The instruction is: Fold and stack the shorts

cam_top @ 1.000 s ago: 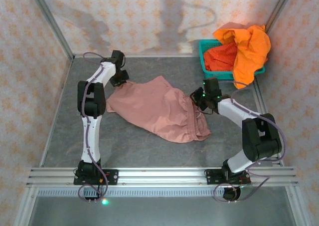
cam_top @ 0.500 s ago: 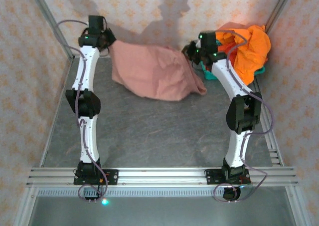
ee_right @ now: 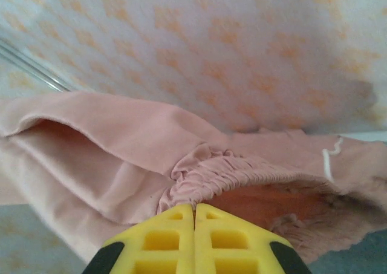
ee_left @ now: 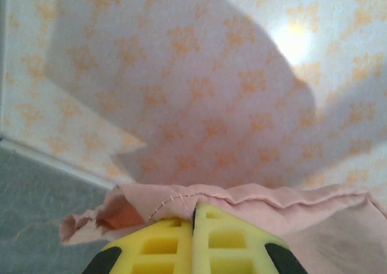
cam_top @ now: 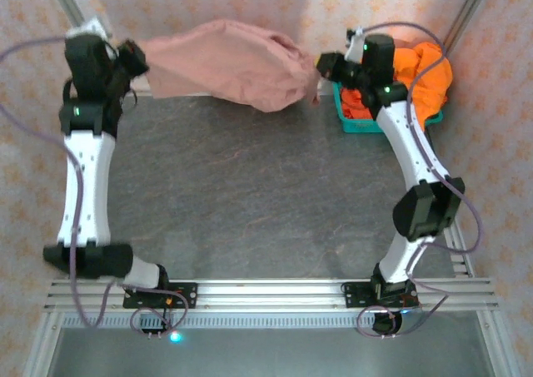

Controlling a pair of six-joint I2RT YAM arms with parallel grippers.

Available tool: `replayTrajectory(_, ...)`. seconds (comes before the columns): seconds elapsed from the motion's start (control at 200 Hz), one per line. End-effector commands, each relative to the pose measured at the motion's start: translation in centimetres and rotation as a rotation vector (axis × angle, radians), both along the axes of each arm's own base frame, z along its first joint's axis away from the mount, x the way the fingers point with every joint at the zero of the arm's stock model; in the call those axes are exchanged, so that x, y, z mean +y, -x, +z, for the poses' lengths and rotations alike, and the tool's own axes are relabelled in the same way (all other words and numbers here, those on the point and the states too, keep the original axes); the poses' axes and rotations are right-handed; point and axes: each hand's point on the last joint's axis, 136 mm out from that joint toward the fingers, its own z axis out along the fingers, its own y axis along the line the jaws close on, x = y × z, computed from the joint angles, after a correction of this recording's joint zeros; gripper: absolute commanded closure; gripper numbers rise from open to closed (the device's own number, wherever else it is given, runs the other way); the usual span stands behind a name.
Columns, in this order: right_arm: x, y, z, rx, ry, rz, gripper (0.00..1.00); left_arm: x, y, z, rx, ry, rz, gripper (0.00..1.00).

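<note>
The pink shorts [cam_top: 225,65] hung stretched in the air at the back of the table [cam_top: 250,194]. The left tool [cam_top: 140,61] held one end and the right tool [cam_top: 321,64] the other, with both arms reaching high toward the rear wall. A second before, the garment had lain crumpled on the table between the arms. In that short span both arms rose and drew apart, carrying it up so that it sagged in a shallow arc, apparently clear of the surface. The left wrist view showed yellow fingers [ee_left: 163,241] pressed together on a stitched hem. The right wrist view showed that tool pinched shut on the gathered waistband, a pale drawstring [ee_right: 328,159] end trailing nearby. The lift looked like a shake-out to open the cloth before it could be laid flat, so the folding itself had seemingly not begun. The orange shorts [cam_top: 420,73] sat heaped in and over the basket [cam_top: 348,121] at the far right corner, none of them yet folded.
</note>
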Motion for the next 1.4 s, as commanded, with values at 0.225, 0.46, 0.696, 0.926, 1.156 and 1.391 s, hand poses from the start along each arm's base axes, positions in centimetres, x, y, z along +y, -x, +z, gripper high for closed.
replayTrajectory(0.225, -0.7, 12.6, -15.3, -0.028, 0.216, 0.103, 0.92, 2.0, 11.0, -26.3, 0.261, 0.149, 0.322, 0.81)
replayTrajectory(0.46, 2.5, 23.6, -17.3, -0.020, 0.336, 0.368, 0.35, 3.6, 15.3, -21.5, 0.098, 0.074, 0.386, 0.04)
replayTrajectory(0.696, 3.2, 22.4, -13.3, -0.001, 0.243, 0.316, 0.08, -0.7, 10.8, -19.8, 0.160, 0.130, 0.134, 0.00)
replayTrajectory(0.926, 7.5, 14.8, -16.3, 0.415, -0.051, 0.137, 0.08, -6.1, 1.2, -23.8, 0.390, 0.226, -0.125, 0.00)
replayTrajectory(1.156, 9.1, 14.8, -25.8, 0.710, -0.069, 0.020, 0.14, -7.2, -6.9, -26.5, 0.475, 0.297, -0.159, 0.00)
replayTrajectory(1.391, 5.5, 19.7, -34.3, 0.922, 0.118, -0.051, 0.17, -7.3, -11.6, -25.5, 0.432, 0.297, -0.171, 0.00)
